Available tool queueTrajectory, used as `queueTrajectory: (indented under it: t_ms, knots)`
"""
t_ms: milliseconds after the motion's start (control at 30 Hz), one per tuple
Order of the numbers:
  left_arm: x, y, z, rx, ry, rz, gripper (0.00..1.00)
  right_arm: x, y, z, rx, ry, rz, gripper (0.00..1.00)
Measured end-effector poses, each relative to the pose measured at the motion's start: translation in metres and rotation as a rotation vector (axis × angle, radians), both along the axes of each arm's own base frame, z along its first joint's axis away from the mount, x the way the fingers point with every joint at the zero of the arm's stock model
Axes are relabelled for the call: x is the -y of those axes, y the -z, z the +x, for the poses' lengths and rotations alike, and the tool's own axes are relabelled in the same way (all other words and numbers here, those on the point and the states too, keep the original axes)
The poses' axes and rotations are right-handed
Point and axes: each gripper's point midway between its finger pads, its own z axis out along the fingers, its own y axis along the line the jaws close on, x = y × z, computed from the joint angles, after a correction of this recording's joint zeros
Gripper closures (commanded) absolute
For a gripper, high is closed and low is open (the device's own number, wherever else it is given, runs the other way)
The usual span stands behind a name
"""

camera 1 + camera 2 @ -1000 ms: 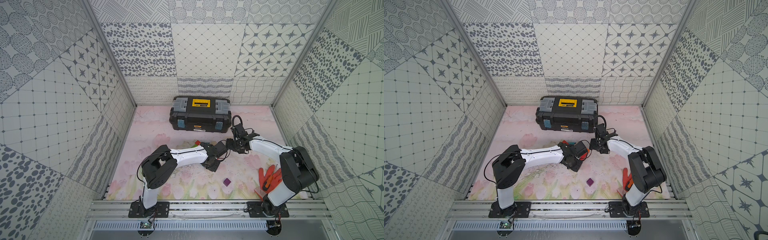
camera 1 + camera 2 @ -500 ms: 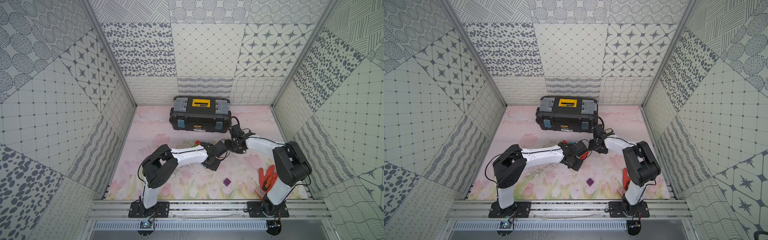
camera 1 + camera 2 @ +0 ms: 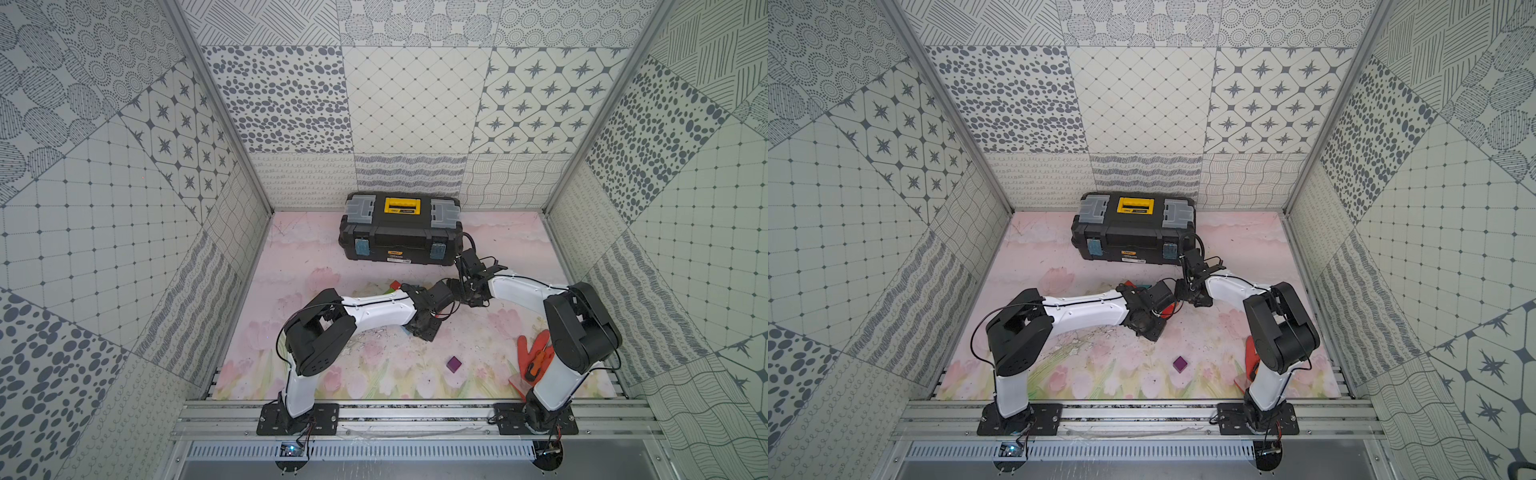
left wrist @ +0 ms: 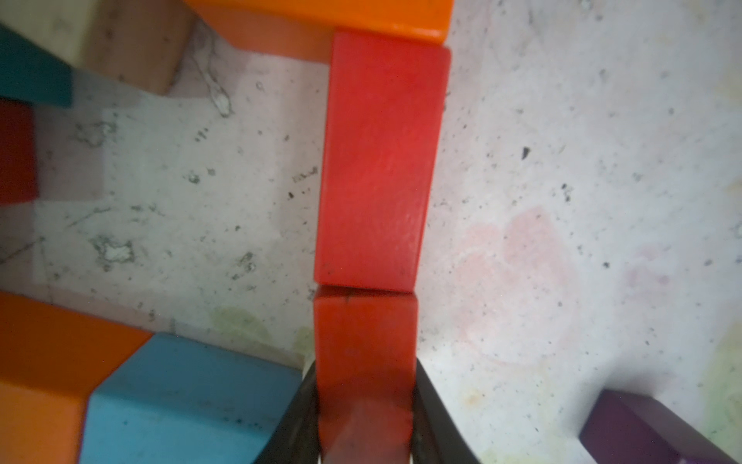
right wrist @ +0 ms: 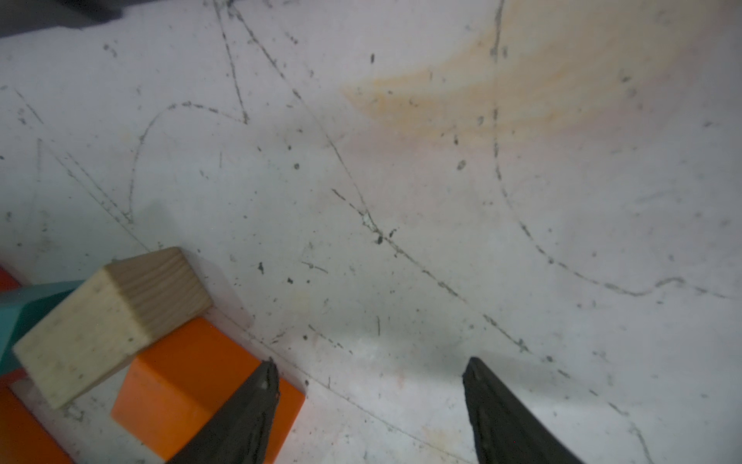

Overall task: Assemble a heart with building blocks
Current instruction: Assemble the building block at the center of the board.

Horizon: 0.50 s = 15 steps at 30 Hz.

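Jaws of the left gripper (image 4: 364, 369) clamp a red block (image 4: 363, 325). The right gripper (image 5: 369, 371) gapes empty, perhaps touching an orange block (image 5: 180, 381).

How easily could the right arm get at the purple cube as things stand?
Probably yes. The purple cube lies alone on bare mat, nothing over it. The right arm has its jaws open and empty, though it would have to fold back towards its base.

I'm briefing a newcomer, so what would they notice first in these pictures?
The left arm and right arm meet mid-table, before the black toolbox at the back wall. The left end effector grips a red block, end to end with a second red block; a purple cube sits alone nearer the front.
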Motion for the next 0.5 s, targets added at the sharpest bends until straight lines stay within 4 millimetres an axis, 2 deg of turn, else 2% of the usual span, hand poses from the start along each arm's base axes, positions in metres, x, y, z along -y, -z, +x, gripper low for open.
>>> queueTrajectory:
  t_ms: [133, 400, 500]
  knots:
    - [-0.0001, 0.0024, 0.0000, -0.003, 0.000, 0.003, 0.60, -0.0003, 0.0000, -0.0002, 0.002, -0.001, -0.004, 0.24]
    - [-0.0006, 0.0027, 0.0010, -0.003, -0.002, 0.004, 0.61, 0.0015, 0.0000, 0.0003, 0.007, 0.004, -0.016, 0.24]
    - [-0.0006, 0.0027, 0.0010, -0.003, -0.002, 0.003, 0.57, 0.0043, 0.0002, -0.0003, 0.006, 0.009, -0.030, 0.23]
